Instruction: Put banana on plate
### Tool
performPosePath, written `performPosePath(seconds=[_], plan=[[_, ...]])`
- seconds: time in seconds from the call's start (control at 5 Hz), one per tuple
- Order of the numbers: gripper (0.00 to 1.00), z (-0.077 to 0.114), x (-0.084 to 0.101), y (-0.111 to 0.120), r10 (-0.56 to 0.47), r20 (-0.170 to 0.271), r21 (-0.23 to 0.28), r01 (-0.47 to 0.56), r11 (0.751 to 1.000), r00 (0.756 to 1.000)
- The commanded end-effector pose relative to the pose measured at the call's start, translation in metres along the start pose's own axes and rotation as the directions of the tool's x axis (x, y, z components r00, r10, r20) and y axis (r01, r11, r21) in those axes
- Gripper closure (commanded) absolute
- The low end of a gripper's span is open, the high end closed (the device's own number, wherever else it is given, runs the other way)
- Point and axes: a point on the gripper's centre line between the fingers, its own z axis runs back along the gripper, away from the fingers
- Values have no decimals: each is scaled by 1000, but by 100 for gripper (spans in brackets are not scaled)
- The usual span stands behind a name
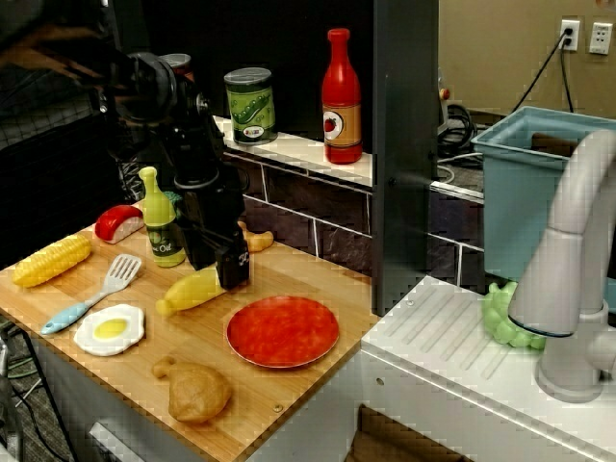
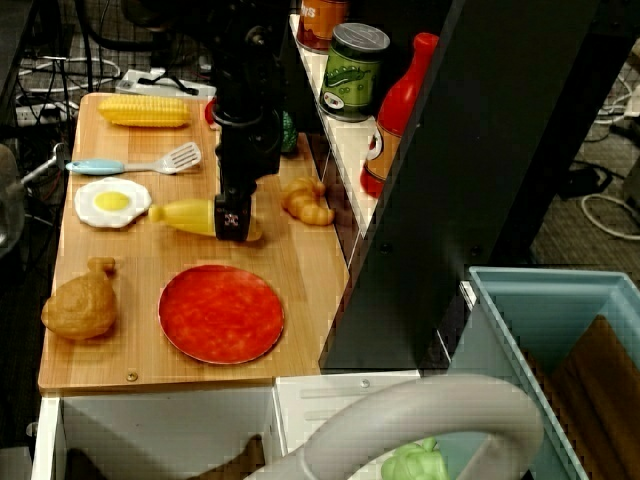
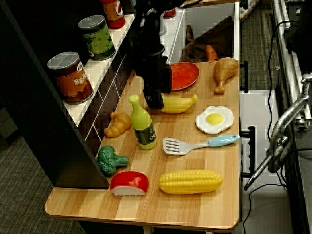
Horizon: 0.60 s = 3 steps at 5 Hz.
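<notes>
Your gripper (image 2: 233,228) is down on one end of the banana (image 1: 192,291), but you cannot tell if it pinches it, and the plate (image 1: 282,331) sits close by

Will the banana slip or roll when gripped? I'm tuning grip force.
The banana looks like smooth, glossy plastic, so probably stiff and slippery. Its curve likely stops rolling, though it might pivot. The gripper sits at one end, so it may tilt.

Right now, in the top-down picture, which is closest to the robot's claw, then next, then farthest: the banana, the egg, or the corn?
1. banana: right at the gripper, which is down on its end.
2. fried egg: beyond the banana's other end.
3. corn cob: farthest, at the board's far corner.
</notes>
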Motion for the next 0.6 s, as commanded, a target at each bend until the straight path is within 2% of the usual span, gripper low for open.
performPosePath(seconds=[0.0, 0.2, 0.4], plan=[[0, 29, -1, 10, -56, 17, 17, 55, 998, 998], [97, 28, -4, 12, -54, 22, 17, 54, 998, 998], [23, 24, -4, 11, -40, 14, 26, 40, 999, 999]])
